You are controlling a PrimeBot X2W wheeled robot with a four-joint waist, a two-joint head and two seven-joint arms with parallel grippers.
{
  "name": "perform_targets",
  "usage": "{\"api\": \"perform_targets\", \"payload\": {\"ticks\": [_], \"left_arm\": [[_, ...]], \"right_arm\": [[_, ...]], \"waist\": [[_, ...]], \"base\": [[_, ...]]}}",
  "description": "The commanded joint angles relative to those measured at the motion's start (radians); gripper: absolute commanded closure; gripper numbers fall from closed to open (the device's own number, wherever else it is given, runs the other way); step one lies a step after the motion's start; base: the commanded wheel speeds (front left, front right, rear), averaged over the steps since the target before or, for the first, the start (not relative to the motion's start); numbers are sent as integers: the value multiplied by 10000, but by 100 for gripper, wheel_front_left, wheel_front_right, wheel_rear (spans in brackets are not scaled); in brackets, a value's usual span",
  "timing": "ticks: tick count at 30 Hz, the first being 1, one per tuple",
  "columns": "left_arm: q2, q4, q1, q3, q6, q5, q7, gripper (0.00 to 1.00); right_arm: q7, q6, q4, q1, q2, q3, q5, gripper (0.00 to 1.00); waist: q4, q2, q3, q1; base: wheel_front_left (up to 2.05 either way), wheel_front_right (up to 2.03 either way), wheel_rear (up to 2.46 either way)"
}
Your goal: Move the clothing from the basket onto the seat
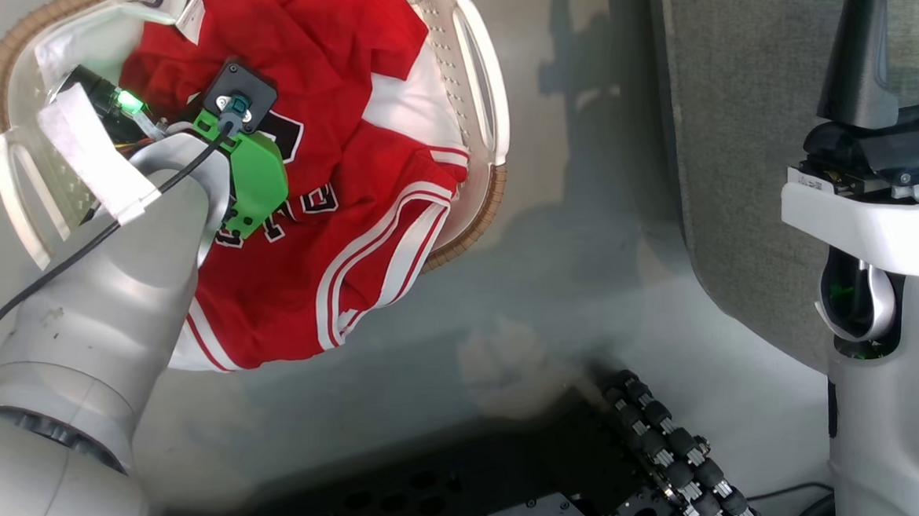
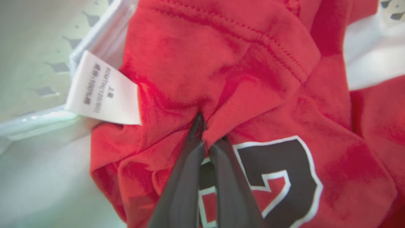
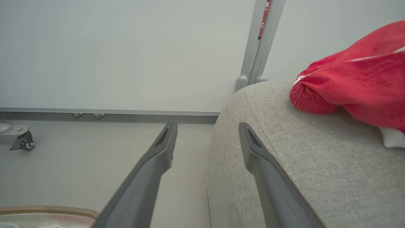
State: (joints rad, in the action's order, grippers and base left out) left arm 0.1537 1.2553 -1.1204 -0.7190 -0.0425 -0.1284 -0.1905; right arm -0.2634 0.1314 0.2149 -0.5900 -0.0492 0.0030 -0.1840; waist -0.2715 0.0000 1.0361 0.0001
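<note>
Down on the floor to the left, the basket [image 1: 478,78] holds the red clothing [image 1: 338,165], heaped up and spilling over its near rim. The left end effector [image 2: 202,133] pinches a fold of that clothing just beside a black numeral [image 2: 284,177]. The right end effector [image 3: 207,126] hangs with its fingers spread and holding nothing, beside the rounded edge of the grey seat [image 3: 316,164], where a red garment [image 3: 354,79] lies.

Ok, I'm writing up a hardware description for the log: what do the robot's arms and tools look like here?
The left forearm is a smooth, rounded silver-grey shell with a black cable running along it and a green bracket at the wrist. The left tool and right tool each have two long, dark grey, tapering fingers.
</note>
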Motion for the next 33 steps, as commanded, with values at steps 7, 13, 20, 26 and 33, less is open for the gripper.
{"api": "perform_targets", "payload": {"ticks": [7,13,20,26,33], "left_arm": [[-286,-357,611,150,-132,-422,-614,100],[-339,-1300,1383,337,-277,-811,-749,100],[-172,-3245,2838,716,-369,-1163,-753,100],[71,-4509,3758,596,-538,-1070,-753,100],[881,-5769,4154,333,-698,-852,-739,100]], "right_arm": [[-20,-14,-402,218,-26,105,253,0],[-22,-14,-939,515,-27,391,629,0],[-22,-14,-1810,1047,-35,563,1139,0],[-22,-14,-2640,1750,-35,517,1345,0],[-20,-14,-3535,2667,-33,675,1235,0]], "waist": [[419,0,-847,-1],[957,0,-2054,-1],[1593,0,-3995,-1],[2035,0,-5749,-1],[2192,0,-7821,-1]], "base": [[0,0,0],[0,0,0],[0,0,0],[0,0,0],[0,0,0]]}}
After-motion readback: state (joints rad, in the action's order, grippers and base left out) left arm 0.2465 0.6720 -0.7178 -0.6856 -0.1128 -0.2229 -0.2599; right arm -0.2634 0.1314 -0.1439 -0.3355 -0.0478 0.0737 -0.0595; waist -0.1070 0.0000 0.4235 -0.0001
